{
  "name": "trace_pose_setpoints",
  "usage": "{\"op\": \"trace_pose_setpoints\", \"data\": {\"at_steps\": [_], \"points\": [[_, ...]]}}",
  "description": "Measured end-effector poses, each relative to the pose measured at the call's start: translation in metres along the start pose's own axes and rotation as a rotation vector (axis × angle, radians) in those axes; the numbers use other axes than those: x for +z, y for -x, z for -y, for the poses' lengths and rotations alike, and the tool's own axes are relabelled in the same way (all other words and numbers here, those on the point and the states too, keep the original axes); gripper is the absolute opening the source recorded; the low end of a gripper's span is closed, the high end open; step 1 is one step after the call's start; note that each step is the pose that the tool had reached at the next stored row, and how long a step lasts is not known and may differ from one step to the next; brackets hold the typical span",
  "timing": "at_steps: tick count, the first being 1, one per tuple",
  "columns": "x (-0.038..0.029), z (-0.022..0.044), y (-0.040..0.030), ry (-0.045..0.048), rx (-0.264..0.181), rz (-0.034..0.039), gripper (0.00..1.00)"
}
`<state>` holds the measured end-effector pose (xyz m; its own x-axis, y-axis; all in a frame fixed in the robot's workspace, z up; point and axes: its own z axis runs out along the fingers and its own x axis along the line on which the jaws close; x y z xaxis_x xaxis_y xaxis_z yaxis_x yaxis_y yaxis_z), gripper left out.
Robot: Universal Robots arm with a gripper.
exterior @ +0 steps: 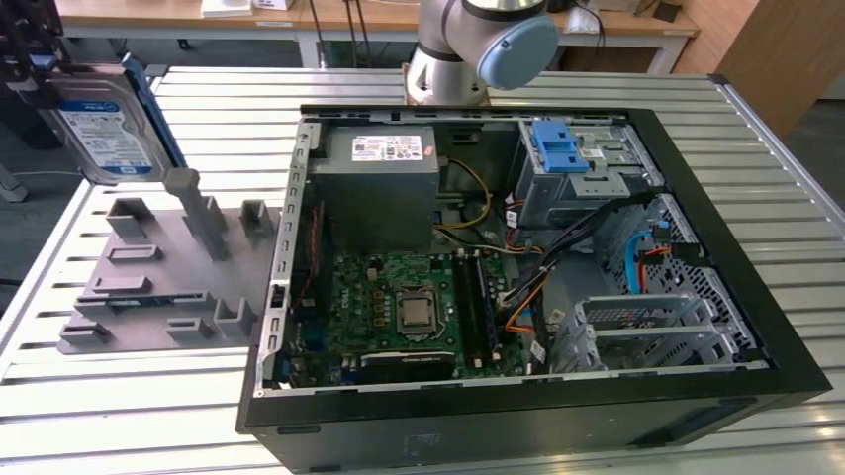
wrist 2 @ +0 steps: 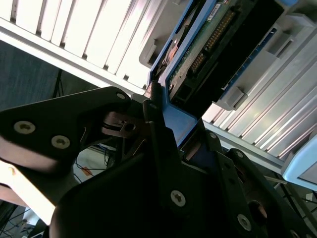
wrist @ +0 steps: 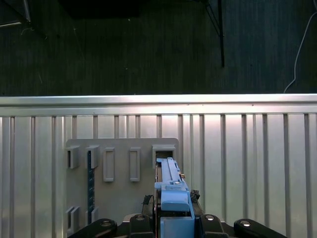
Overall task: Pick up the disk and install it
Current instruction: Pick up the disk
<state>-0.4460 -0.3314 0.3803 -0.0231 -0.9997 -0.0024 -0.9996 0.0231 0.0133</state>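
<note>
Currently, arm pose: the arm [exterior: 482, 40] stands behind the open computer case [exterior: 528, 426], and its gripper [exterior: 30, 69] is out at the exterior view's left.
Fingers: the fingers [wrist 2: 154, 130] are clamped on the blue bracket of the disk [wrist 2: 208, 44].
Disk: it is held on edge above the grey slotted holder [exterior: 158, 267] and well apart from the case's drive bay [exterior: 581, 178].
Surface: a slatted metal tabletop [wrist: 247, 163].
Room: a dark floor [wrist: 124, 44] lies beyond the tabletop's edge.

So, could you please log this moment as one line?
gripper: shut on disk | disk: upright over grey rack | computer case: open, disk not installed
</note>
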Motion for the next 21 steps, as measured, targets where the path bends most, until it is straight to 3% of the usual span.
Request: {"op": "trace_pose_setpoints", "data": {"at_steps": [21], "points": [[-0.0069, -0.0001, 0.0, -0.0001, 0.0, 0.0, 0.36]]}}
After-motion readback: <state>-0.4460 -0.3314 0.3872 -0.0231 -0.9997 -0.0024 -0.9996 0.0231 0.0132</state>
